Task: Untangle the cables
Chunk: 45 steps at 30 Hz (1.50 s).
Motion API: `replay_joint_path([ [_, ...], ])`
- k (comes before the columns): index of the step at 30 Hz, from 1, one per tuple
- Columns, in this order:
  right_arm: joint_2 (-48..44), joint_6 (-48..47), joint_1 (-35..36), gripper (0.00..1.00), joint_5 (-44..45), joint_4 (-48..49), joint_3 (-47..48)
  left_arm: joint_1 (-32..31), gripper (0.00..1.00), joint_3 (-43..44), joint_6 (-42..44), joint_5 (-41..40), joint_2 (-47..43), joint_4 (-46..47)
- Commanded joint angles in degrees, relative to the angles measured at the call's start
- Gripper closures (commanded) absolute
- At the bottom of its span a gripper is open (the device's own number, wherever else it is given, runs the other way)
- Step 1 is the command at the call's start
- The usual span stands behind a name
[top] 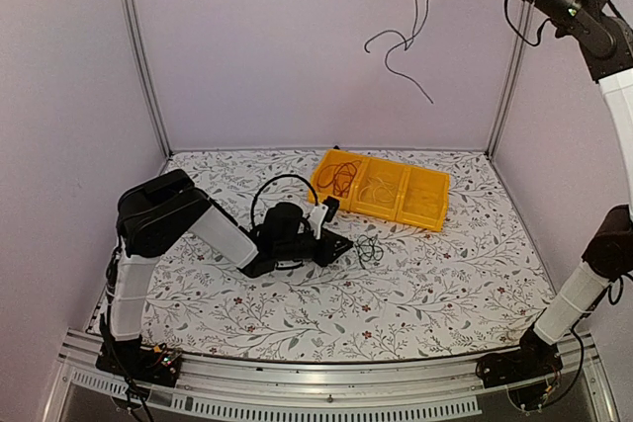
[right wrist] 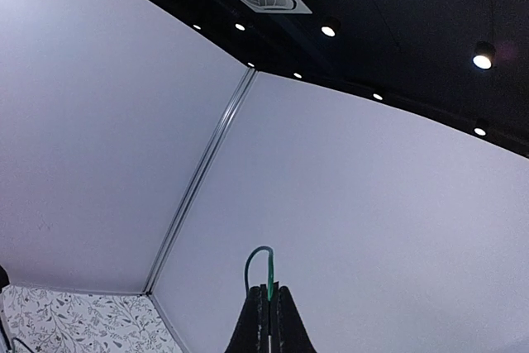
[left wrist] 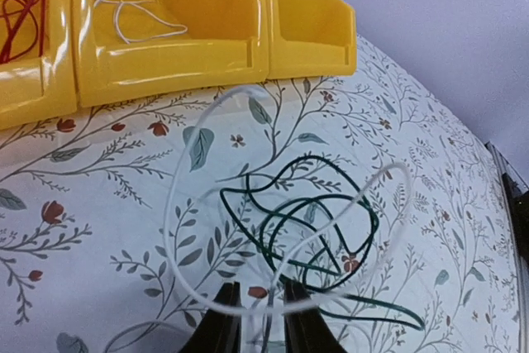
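"Yellow tray (left wrist: 207,64) done?"
"Partly: red cable (top: 342,178) and one white cable (left wrist: 120,26) lie inside. Beside it, green cable (left wrist: 318,159) and white loop (left wrist: 170,212) sit tangled; left jaws narrow, grip unclear. Right jaws clamp another cable (right wrist: 269,279) high above."

Robot test cell in a lab, pale panel walls (top: 297,46), aluminium posts (top: 140,46), floral table cover (top: 396,284), ceiling spotlights (right wrist: 483,60).

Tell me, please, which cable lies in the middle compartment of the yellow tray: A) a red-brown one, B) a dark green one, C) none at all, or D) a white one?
D: a white cable lies curled in the middle compartment of the yellow tray. The red-brown cable is in the neighbouring compartment, and the dark green cable lies on the table outside the tray.
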Motion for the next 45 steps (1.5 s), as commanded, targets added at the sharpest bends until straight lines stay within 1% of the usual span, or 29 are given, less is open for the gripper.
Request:
replay_joint_path([
  [1, -0.36, -3.26, -0.38, 1.0, 4.96, 3.44, -4.19, 0.15, 0.78, -1.93, 0.46, 1.07, -3.53, -1.16],
  [6, -3.54, -3.26, -1.57, 1.0, 6.23, 5.51, -13.33, -0.46, 0.77, -3.29, 1.86, 0.85, -7.6, -3.24],
  [8, -4.57, -3.08, -2.31, 1.0, 6.63, 5.7, -16.71, -0.78, 0.73, -4.22, 2.27, 0.52, -9.68, -3.98],
  [12, -6.42, -1.48, -5.44, 1.0, 6.51, 6.32, -23.75, -1.25, 0.61, -6.98, 2.5, -2.38, -14.93, -5.64],
  [14, -6.65, 0.08, -7.81, 1.0, 6.64, 5.76, -26.7, -1.38, 0.57, -8.91, 2.37, -3.85, -17.54, -5.99],
  [15, -6.74, 1.55, -9.4, 1.0, 5.12, 5.51, -28.31, -1.39, 0.56, -9.83, 2.26, -4.53, -18.76, -6.69],
  [17, -7.42, 1.33, -11.08, 1.0, 4.39, 5.71, -34.06, -1.54, 0.55, -10.99, 2.42, -5.44, -20.86, -7.82],
  [21, -9.93, -0.66, -13.66, 1.0, 3.16, 7.38, -44.12, -2.14, 0.53, -11.26, 3.96, -7.0, -24.15, -11.58],
  [28, -12.39, -3.5, -16.92, 1.0, 3.09, 10.63, -54.86, -2.95, 0.52, -10.8, 5.94, -10.24, -27.61, -15.97],
  [40, -13.22, -3.91, -21.72, 1.0, 1.76, 12.4, -63.31, -2.92, 0.51, -9.21, 6.34, -11.6, -27.31, -20.14],
  [45, -10.85, -5.21, -23.09, 1.0, 2.46, 12.87, -66.94, -2.94, 0.51, -8.58, 6.29, -11.69, -26.95, -21.45],
])
